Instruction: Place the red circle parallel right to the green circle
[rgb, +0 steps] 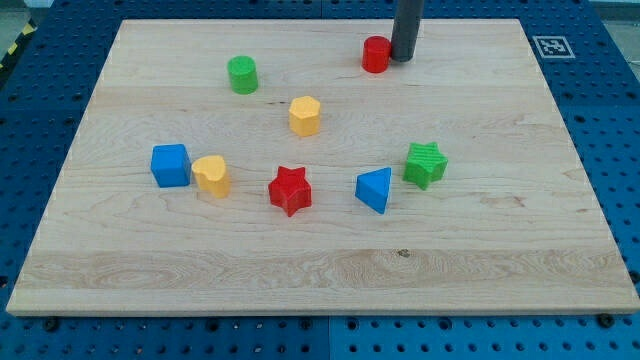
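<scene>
Eight small blocks lie on our wooden desk (560, 250), and the one we care about, the red circle (376, 55), sits near the view's top, right of centre. My tip (403, 57) stands against its right side, touching or very nearly so. We have no hand on this arm, only the rod, so nothing is being held or squeezed.

The green circle (242, 75) rests well to the view's left of the red one and a little lower. So the red circle is already on the correct side, but it looks slightly too high to be level with its partner.

We judge the step in hand to be the final lining-up. From here a push would send the red circle leftward; to bring it level, the tip would likely need to come round above it and nudge it toward the view's bottom. The yellow hexagon (305, 115) lies below, between the two circles, clear of that short path.
</scene>
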